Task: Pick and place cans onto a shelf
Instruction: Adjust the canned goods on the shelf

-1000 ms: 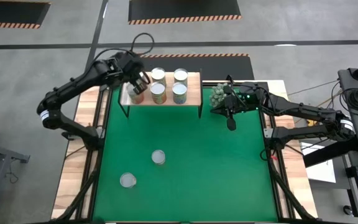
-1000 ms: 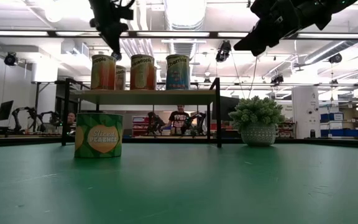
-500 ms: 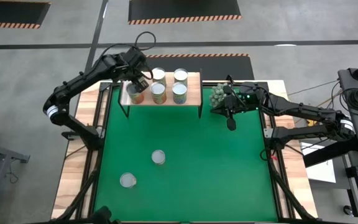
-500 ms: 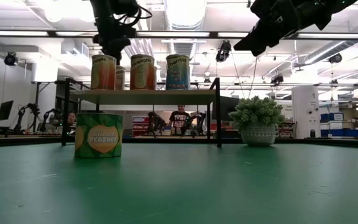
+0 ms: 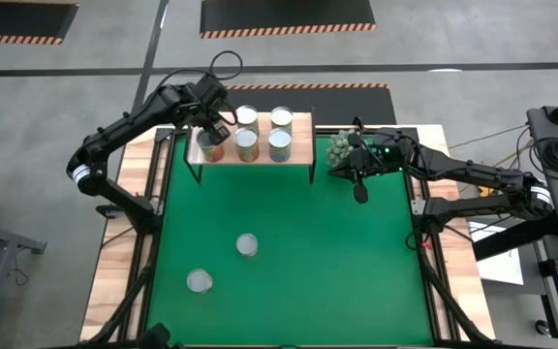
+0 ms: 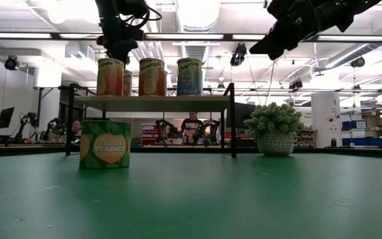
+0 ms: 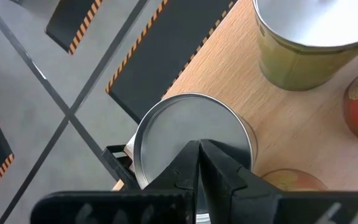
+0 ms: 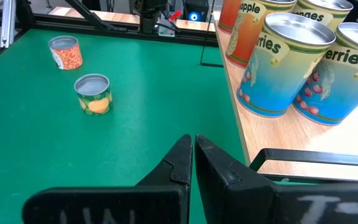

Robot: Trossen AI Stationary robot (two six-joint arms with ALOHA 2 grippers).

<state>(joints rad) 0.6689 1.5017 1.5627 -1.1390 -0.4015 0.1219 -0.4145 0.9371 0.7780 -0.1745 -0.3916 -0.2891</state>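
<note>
Since a second ago the left end effector (image 5: 213,129) has swung in above the silver-topped orange-label can (image 7: 188,143) at the far-left corner of the light wooden shelf (image 5: 299,145), fingers together. Dropping from here could tip that can over the edge just beside it. Neighbouring cans crowd the other side. The right end effector (image 5: 359,192), closed, waits near the spiky green plant (image 5: 341,148). Two cans remain on the green desk (image 5: 356,271), which is open.
</note>
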